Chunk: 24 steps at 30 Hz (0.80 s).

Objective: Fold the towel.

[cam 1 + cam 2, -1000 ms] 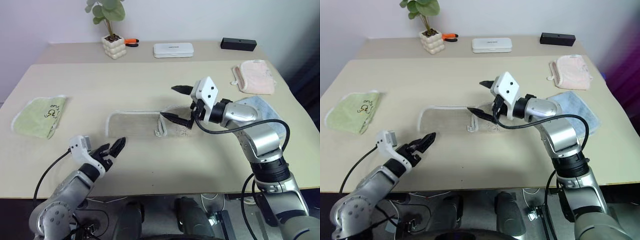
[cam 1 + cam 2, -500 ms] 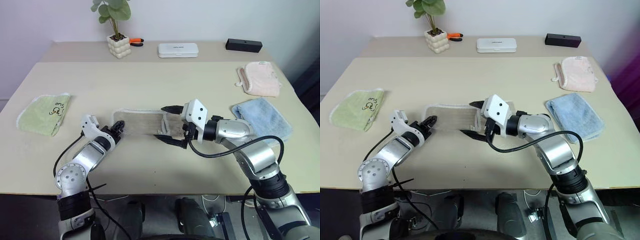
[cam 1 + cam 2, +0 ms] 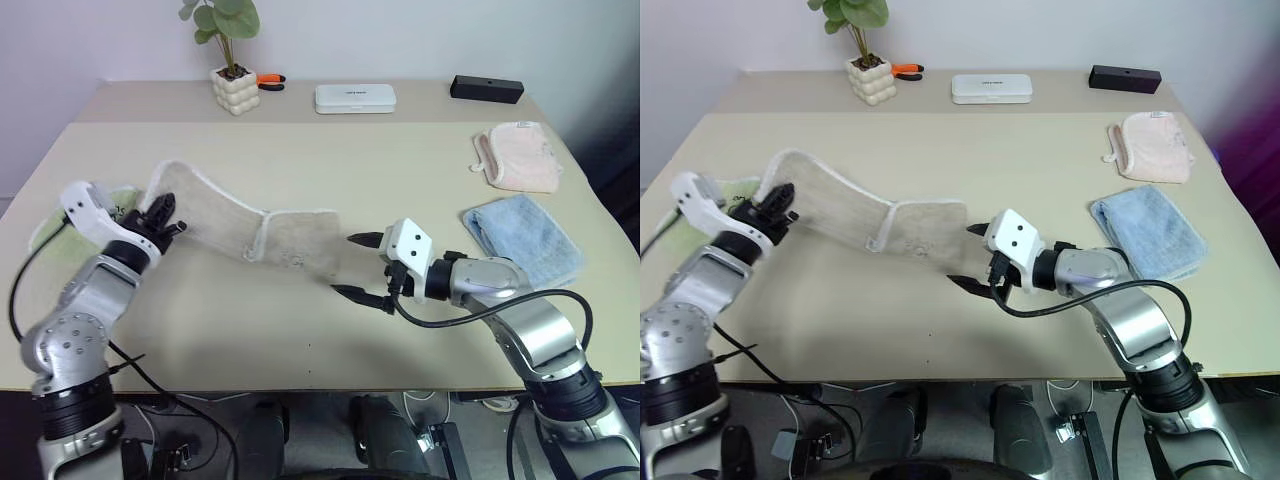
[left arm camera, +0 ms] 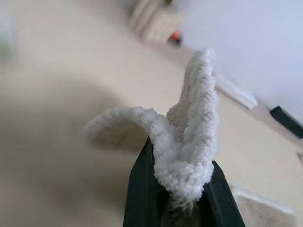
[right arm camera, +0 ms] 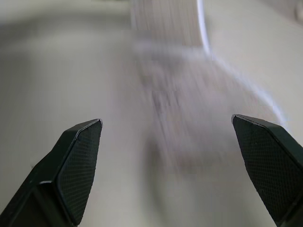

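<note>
Beige towel point(image 3: 250, 225) hangs pinched in left gripper point(image 3: 160, 213), lifted.

Beige towel point(image 3: 290, 240), white stitched edging

The left gripper point(image 3: 160, 215) is raised at the robot's left, its fingers point(image 4: 142, 189) clamped on the towel point(image 3: 215, 220) — the right gripper point(image 3: 365, 270) hangs low at centre, jaws spread wide.
</note>
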Motion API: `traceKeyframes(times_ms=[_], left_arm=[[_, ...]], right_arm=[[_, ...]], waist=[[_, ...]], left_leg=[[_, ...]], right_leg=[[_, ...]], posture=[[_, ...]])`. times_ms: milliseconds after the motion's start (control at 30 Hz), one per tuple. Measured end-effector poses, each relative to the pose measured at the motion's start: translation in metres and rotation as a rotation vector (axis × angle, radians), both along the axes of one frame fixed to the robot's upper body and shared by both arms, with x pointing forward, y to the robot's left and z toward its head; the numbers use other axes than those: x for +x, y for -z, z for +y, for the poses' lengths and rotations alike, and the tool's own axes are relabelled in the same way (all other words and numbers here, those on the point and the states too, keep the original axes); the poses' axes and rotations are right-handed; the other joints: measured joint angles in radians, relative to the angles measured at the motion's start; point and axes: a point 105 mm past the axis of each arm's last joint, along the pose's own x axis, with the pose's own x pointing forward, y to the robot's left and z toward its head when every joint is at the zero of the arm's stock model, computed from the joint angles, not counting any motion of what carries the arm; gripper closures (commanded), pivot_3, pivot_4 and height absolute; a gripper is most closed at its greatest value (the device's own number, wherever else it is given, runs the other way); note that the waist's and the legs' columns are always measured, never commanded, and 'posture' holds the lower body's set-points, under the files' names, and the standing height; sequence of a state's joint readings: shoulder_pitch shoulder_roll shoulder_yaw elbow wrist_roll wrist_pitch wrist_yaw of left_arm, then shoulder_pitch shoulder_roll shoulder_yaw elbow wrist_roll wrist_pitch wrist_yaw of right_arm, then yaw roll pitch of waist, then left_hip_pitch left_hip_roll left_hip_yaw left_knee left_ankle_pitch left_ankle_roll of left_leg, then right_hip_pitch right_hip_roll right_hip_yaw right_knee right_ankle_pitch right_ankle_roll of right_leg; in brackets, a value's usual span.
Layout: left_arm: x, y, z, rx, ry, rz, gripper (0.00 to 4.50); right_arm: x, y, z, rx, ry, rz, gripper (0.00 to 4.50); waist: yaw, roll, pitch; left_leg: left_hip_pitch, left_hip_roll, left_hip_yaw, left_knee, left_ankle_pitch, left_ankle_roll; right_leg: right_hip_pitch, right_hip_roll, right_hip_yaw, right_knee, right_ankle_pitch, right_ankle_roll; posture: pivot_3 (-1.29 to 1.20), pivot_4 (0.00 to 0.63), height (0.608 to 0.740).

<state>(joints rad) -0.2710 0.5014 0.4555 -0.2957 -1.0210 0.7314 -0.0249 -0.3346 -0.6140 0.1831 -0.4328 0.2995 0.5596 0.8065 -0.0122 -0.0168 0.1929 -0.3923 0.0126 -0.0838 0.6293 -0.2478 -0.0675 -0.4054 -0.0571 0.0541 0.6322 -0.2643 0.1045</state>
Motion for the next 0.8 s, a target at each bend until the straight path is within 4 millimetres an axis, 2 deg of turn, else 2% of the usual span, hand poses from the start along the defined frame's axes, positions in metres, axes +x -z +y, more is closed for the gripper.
traceKeyframes(times_ms=[67, 133, 200, 267, 333, 433, 533, 633, 800], left_arm=[[-0.001, -0.008, -0.017, 0.071, 0.092, -0.035, 4.47], [-0.002, -0.013, -0.043, 0.144, 0.214, -0.069, 4.47], [-0.004, -0.015, -0.086, 0.236, 0.382, -0.101, 4.47], [-0.011, -0.008, -0.121, 0.322, 0.524, -0.11, 4.47], [-0.015, 0.01, -0.146, 0.399, 0.617, -0.078, 4.47], [-0.014, 0.041, -0.164, 0.465, 0.673, 0.008, 4.47], [-0.01, 0.062, -0.17, 0.464, 0.678, 0.084, 4.47], [-0.008, 0.066, -0.172, 0.445, 0.67, 0.11, 3.6], [-0.005, 0.062, -0.166, 0.436, 0.644, 0.104, 1.06]], right_arm=[[-0.001, 0.003, -0.002, -0.002, 0.004, 0.009, 0.0], [-0.001, 0.005, -0.003, -0.002, 0.006, 0.015, 0.0], [0.0, 0.007, -0.004, -0.001, 0.011, 0.013, 0.0], [0.001, 0.008, -0.004, -0.002, 0.017, 0.013, 0.0], [0.001, 0.01, -0.006, -0.004, 0.026, 0.012, 0.0], [0.001, 0.012, -0.007, -0.003, 0.035, 0.014, 0.0], [0.001, 0.014, -0.008, -0.003, 0.048, 0.016, 0.0], [0.002, 0.016, -0.01, -0.006, 0.064, 0.014, 0.0], [0.002, 0.019, -0.012, -0.013, 0.077, 0.016, 0.0]], waist=[[0.0, 0.0, 0.0], [0.0, 0.0, 0.0], [0.001, -0.001, 0.0], [-0.003, -0.001, 0.0], [-0.01, 0.0, 0.0], [-0.009, 0.0, 0.0], [-0.007, 0.0, 0.0], [-0.004, 0.0, 0.0], [-0.005, 0.0, 0.0]], left_leg=[[0.0, -0.001, 0.001, 0.0, 0.0, 0.0], [-0.001, -0.001, 0.001, 0.001, 0.0, 0.0], [-0.001, -0.001, 0.001, 0.001, 0.0, 0.0], [0.0, -0.001, 0.001, 0.0, 0.0, 0.0], [0.0, 0.0, 0.001, -0.001, 0.0, 0.0], [0.0, 0.001, 0.0, -0.001, 0.0, 0.0], [0.0, 0.001, 0.0, 0.0, 0.0, 0.0], [-0.001, 0.001, 0.0, 0.0, 0.0, 0.0], [-0.001, 0.001, 0.0, 0.0, 0.0, 0.0]], right_leg=[[0.001, -0.001, 0.0, -0.002, 0.0, 0.0], [0.001, -0.001, 0.0, -0.002, 0.001, 0.0], [0.001, -0.001, 0.0, -0.002, 0.001, 0.001], [0.001, -0.001, 0.0, -0.002, 0.002, 0.003], [0.0, 0.0, 0.001, -0.001, 0.002, 0.003], [-0.001, 0.001, 0.001, 0.0, 0.002, 0.003], [-0.001, 0.001, 0.001, 0.0, 0.002, 0.003], [-0.001, 0.001, 0.001, -0.001, 0.002, 0.003], [-0.001, 0.001, 0.001, 0.0, 0.002, 0.003]], posture=[[0.0, 0.15, 0.737], [0.0, 0.15, 0.737], [0.0, 0.15, 0.737], [0.0, 0.15, 0.737], [0.0, 0.15, 0.737], [0.0, 0.15, 0.737], [0.0, 0.15, 0.737], [0.0, 0.15, 0.737], [0.0, 0.15, 0.737]])
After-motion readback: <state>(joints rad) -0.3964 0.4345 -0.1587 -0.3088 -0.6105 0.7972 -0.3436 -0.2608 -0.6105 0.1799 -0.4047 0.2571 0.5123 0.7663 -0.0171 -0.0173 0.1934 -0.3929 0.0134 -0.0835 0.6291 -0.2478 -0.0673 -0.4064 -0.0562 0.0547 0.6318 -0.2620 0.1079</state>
